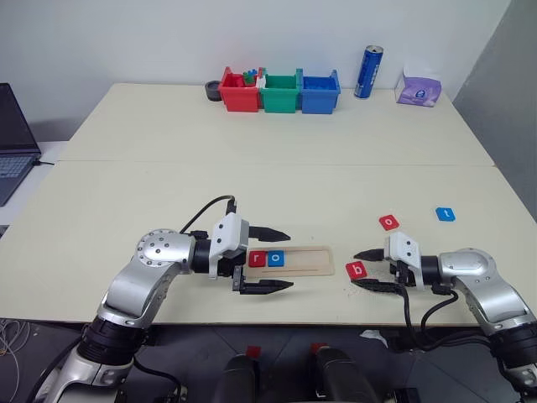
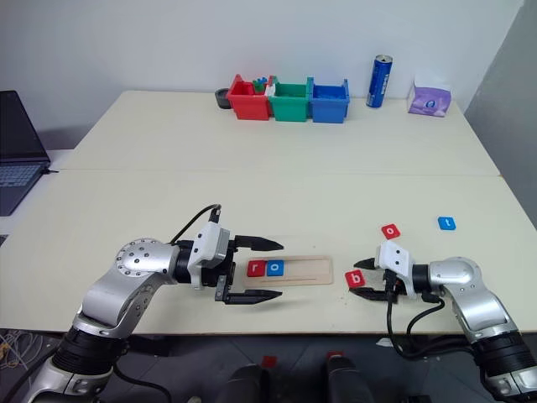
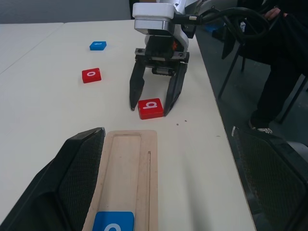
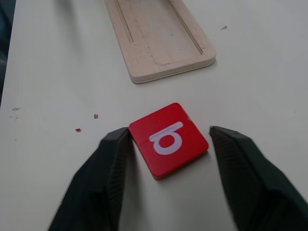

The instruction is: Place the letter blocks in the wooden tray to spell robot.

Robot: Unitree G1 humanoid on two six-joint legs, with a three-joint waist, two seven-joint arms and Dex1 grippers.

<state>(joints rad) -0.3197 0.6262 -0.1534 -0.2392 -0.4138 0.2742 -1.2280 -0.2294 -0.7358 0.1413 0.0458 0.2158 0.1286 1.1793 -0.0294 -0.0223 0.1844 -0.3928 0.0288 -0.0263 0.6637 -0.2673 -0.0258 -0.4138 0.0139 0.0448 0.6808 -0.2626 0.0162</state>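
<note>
Tray (image 1: 306, 259): flat on the near table (image 1: 252, 185), between the two grippers; long axis runs left to right.
Red r (image 1: 257, 259): in the tray groove, at its left end.
Blue o (image 1: 275, 259): in the groove, touching the r on its right; rest of the groove bare.
Red b (image 4: 168, 139): flat on the table just right of the tray's right end, between the right fingers.
Red o (image 1: 388, 222): loose on the table, beyond the b and to its right.
Blue t (image 1: 445, 214): loose on the table, farther right than the red o, apart from it.
Left gripper (image 1: 273, 260): spread wide, pointing right, one finger on each long side of the tray's left end; holding nothing.
Right gripper (image 4: 168, 144): pointing left and down at the table, half closed around the b; one finger (image 4: 113, 159) touching the tile's edge, a small gap at the other; tile not lifted.
Bins (image 1: 280, 92): red, green and blue, in a row at the far edge.
Can (image 1: 368, 72): blue, upright, right of the bins.
Laptop (image 1: 13, 138): at the left edge.
</note>
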